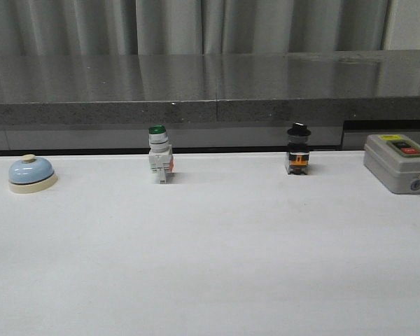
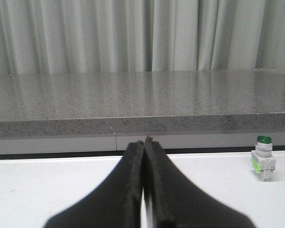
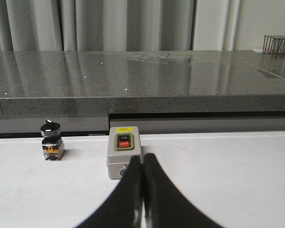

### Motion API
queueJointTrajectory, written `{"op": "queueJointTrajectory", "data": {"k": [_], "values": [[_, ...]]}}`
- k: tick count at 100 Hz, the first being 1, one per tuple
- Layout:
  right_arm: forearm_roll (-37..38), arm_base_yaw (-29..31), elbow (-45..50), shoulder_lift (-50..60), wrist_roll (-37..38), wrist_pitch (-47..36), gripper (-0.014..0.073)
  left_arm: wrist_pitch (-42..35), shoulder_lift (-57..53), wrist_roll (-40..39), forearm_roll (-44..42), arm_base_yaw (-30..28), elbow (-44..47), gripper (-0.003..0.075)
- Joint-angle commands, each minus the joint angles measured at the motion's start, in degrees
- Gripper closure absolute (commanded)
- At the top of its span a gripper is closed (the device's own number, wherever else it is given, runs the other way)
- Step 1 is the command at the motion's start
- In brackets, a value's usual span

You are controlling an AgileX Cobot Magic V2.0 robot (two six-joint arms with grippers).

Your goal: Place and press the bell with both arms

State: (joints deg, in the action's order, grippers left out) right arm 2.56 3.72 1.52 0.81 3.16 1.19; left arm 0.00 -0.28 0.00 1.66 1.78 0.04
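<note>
**Bell at far left, both end effectors closed and empty**

Small light-blue dome-shaped call bell with cream base and button [image 1: 31, 173] upright at far left of white surface [image 1: 210, 259], untouched. Further right along back edge: green-capped white push-button switch [image 1: 159, 154], black-capped switch [image 1: 298, 149], grey ON/OFF switch box [image 1: 399, 162]. Left end effector [image 2: 143, 142] pressed fully together, gripping nothing. Right end effector [image 3: 142, 159] likewise closed, empty, tips just before grey box.

Left gripper [image 2: 143, 142] fingers pressed together, nothing between them, above white table [image 2: 47, 185]. Green-capped white push-button switch [image 2: 263, 158] upright on table, off to one side, well apart from gripper. Grey stone counter [image 2: 133, 99] behind, pale curtain [image 2: 133, 33] beyond.
</note>
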Motion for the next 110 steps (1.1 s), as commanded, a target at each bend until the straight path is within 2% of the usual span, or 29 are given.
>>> {"op": "queueJointTrajectory", "data": {"k": [1,91,102,110], "values": [[0.7,-0.1,-0.9,0.9,0.0,-5.3,0.0654,-4.2,-1.8,0.0,0.2,-0.2,2.4,0.0741],[0.7,-0.1,-0.9,0.9,0.0,-5.3,0.0654,-4.6,-1.8,0.0,0.1,-0.2,2.4,0.0741],[0.7,-0.1,-0.9,0.9,0.0,-5.3,0.0654,-5.4,-1.3,0.0,0.3,-0.2,0.1,0.0741],[0.7,-0.1,-0.9,0.9,0.0,-5.3,0.0654,-2.8,0.6,0.0,0.3,-0.2,-2.8,0.0741]]}}
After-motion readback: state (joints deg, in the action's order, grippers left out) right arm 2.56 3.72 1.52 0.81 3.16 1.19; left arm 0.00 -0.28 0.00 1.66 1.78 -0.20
